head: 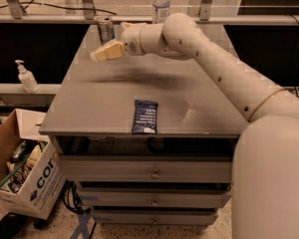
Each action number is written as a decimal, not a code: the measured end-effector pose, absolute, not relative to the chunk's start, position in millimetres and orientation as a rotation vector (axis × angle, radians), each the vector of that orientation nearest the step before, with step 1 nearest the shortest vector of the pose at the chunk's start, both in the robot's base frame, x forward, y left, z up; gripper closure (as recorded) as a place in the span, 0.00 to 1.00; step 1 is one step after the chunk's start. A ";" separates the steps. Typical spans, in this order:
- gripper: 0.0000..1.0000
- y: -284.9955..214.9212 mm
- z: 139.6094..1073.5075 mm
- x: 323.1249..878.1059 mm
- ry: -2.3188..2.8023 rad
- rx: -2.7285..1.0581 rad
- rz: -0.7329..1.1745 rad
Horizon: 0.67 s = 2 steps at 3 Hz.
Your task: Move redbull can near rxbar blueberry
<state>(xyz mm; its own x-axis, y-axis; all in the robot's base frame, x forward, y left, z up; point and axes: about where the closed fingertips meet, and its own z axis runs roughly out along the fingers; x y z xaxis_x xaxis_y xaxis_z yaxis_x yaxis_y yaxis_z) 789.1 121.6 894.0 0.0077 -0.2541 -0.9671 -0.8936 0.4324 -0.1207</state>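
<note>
The redbull can [105, 29] stands upright at the far left corner of the grey table [89, 103]. The rxbar blueberry [144, 116], a flat dark blue wrapper, lies near the table's front edge, about the middle. My gripper [106, 52] hangs above the table just in front of the can and slightly to its right, a short way from it, and holds nothing that I can see. The arm reaches in from the right across the table.
A clear plastic bottle [161, 4] with a white cap stands at the table's back edge, right of the can. A soap dispenser [26, 77] sits on a ledge to the left. A cardboard box [25, 183] stands on the floor at left. Drawers are under the table.
</note>
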 end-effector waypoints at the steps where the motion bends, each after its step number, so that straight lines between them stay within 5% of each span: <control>1: 0.00 140.7 904.0 811.5 1.506 -1.050 0.689; 2: 0.00 163.2 903.0 822.0 1.513 -1.068 0.693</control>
